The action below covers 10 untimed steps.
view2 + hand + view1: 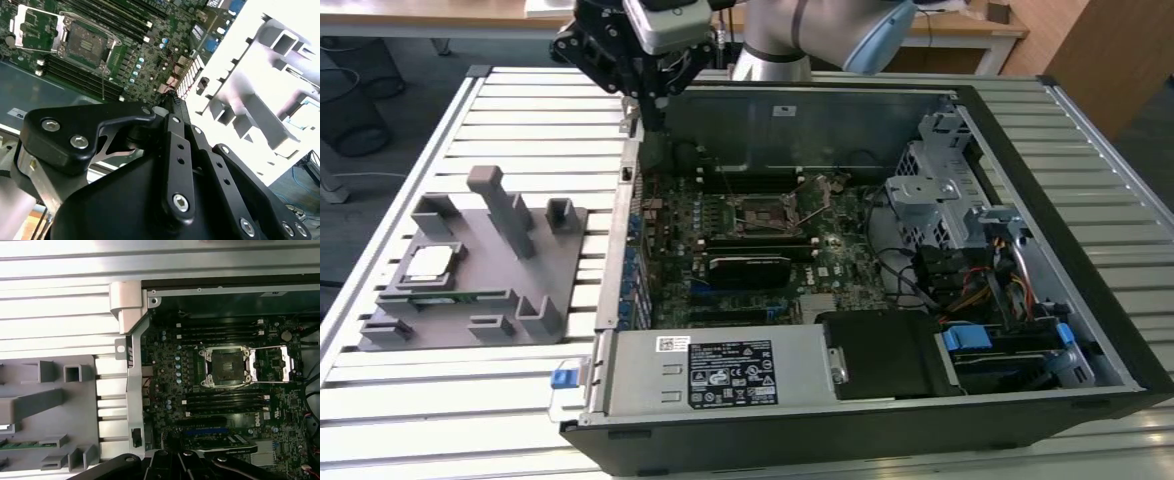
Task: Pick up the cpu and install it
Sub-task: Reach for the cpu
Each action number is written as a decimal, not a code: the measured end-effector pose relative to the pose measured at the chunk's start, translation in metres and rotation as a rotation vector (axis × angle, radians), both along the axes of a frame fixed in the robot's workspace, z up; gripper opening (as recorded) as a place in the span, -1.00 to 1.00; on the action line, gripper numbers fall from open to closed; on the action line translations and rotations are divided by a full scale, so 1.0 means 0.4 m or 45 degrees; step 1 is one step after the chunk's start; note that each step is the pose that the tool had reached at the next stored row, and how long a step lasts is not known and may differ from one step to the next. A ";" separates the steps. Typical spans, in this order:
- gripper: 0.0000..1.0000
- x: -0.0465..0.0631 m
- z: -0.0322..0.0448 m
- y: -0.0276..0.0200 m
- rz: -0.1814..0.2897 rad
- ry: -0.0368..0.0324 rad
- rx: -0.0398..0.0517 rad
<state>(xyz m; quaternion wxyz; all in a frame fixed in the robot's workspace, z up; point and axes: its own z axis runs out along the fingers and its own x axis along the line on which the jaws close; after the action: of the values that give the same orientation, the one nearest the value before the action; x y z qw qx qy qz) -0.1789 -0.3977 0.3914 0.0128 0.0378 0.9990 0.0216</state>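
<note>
An open computer case (1014,250) lies on a slatted metal counter (520,120), with its motherboard (680,250) exposed. The square socket (762,212) sits near the middle of the board, and a power supply (707,370) fills the near corner. The arm's black gripper (646,105) hangs over the case's far corner on the exterior view's left. Well apart from it, the cpu (434,262) rests on a grey moulded holder (520,250) beside the case, with a green memory stick (447,296) just in front of it.
</note>
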 end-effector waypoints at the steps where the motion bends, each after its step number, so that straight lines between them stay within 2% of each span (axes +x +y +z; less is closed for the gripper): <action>1: -0.79 -0.009 0.000 0.002 0.000 -0.0001 0.000; 10: -0.79 -0.068 -0.002 0.011 0.000 0.0003 0.000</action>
<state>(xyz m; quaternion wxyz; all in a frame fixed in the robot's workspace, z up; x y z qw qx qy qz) -0.2060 -0.3932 0.3906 0.0127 0.0379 0.9990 0.0217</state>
